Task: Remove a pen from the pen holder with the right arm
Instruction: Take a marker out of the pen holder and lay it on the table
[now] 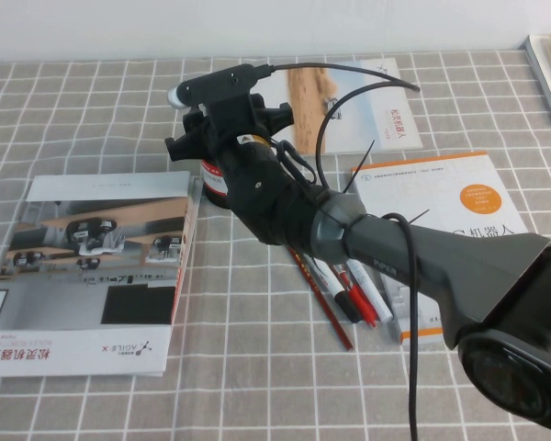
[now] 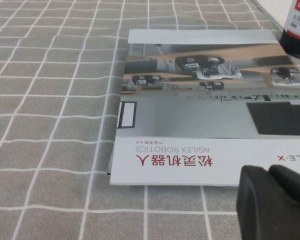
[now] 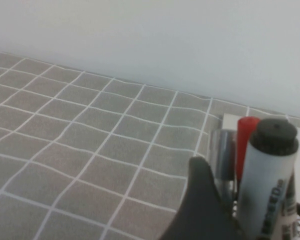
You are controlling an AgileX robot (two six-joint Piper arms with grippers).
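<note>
Our right gripper (image 1: 219, 152), spread wide, hovers over the pen holder (image 1: 211, 184) mid-table; we should centre on the white marker (image 3: 267, 175) before closing. Our left gripper (image 2: 275, 200) hangs just short of the near-left brochure (image 2: 190, 135).

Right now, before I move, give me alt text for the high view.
The right arm reaches from lower right to centre, its right claw down over the pen holder. Loose pens lie by an orange-and-white book; a booklet lies left. The left claw is outside this view.
</note>
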